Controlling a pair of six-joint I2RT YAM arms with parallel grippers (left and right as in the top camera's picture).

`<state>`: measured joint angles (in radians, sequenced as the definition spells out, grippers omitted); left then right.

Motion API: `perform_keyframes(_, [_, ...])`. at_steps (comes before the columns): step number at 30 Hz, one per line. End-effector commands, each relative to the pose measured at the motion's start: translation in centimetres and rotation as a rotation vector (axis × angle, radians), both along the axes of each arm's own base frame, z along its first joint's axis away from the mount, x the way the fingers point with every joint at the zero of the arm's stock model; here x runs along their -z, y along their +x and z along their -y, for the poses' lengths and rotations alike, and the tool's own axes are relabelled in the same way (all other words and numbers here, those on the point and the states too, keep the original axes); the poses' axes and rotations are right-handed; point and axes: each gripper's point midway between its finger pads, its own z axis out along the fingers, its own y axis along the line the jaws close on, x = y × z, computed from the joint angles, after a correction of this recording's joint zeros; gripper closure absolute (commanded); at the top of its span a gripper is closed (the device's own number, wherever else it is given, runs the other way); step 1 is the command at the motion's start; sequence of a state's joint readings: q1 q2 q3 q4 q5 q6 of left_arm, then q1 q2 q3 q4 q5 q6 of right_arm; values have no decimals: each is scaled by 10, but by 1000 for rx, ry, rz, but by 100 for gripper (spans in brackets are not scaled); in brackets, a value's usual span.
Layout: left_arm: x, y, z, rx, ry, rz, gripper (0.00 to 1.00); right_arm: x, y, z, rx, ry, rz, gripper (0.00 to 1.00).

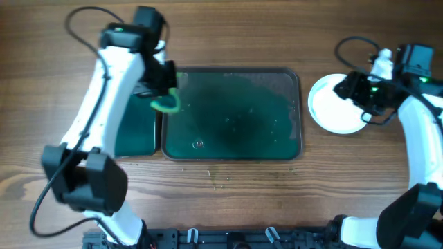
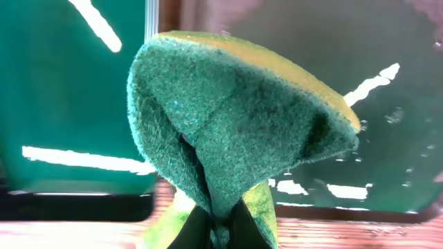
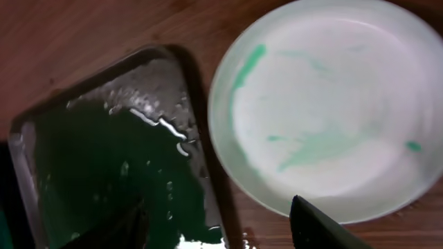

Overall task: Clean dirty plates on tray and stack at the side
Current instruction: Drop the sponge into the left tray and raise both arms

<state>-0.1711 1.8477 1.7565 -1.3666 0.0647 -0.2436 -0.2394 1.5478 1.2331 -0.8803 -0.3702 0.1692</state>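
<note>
Seemingly well along: the large green tray (image 1: 232, 114) holds no plates, only a film of water. A white plate (image 1: 329, 111) lies on the wooden tabletop (image 1: 228, 200) just right of it; whether others sit beneath I cannot tell. Teal smears mark its face, so wiping looks unfinished. The left gripper's (image 2: 218, 232) jaws pinch a green-and-yellow scouring sponge (image 2: 235, 117) over the tray's left edge, beside a smaller green tray (image 1: 135, 131). The right gripper's (image 1: 349, 90) jaws hang spread and empty above the plate. No room shows beyond the tabletop.
</note>
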Motion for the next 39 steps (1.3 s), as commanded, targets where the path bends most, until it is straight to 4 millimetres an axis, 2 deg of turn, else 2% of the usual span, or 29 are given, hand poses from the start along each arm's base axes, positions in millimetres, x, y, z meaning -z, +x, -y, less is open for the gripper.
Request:
perform_keyframes(1, [-5, 6, -44, -13, 63, 30, 96, -4, 2, -31, -118, 8, 21, 34])
perform_keyframes(4, [8, 9, -71, -65, 83, 30, 96, -4, 2, -47, -216, -17, 41, 33])
perform_keyframes(8, [33, 16, -92, -89, 89, 51, 96, -4, 1, -61, -301, -46, 59, 33])
perform_keyframes(12, [67, 20, -103, -119, 90, 79, 96, -3, 1, -64, -312, -61, 56, 32])
perform_keyframes(17, [106, 12, -104, -124, 89, 80, 96, -2, 0, -64, -311, -66, 52, 32])
perform_keyframes(20, [122, 1, -103, -123, 89, 56, 87, -2, -1, -63, -310, -66, 46, 32])
perform_keyframes(25, [128, 0, -103, -123, 89, 58, 54, -2, -1, -63, -311, -67, 47, 28])
perform_keyframes(29, [111, 9, -103, -124, 88, 90, 45, -5, -2, -64, -309, -67, 52, 27])
perform_keyframes(31, [90, 17, -100, -121, 65, 124, 43, -10, -4, -64, -309, -69, 63, 23])
perform_keyframes(33, [61, 27, -92, -118, 18, 180, 33, -20, -6, -64, -317, -80, 93, 1])
perform_keyframes(35, [26, 35, -78, -102, -61, 253, 5, -35, -11, -64, -323, -93, 134, 0])
perform_keyframes(36, [8, 38, -71, -89, -106, 293, 0, -44, -13, -64, -322, -97, 157, 1])
perform_keyframes(37, [-14, 41, -62, -73, -158, 348, 0, -55, -17, -64, -320, -105, 190, 0])
perform_keyframes(39, [-41, 41, -50, -45, -221, 419, 0, -73, -24, -65, -318, -116, 239, 0])
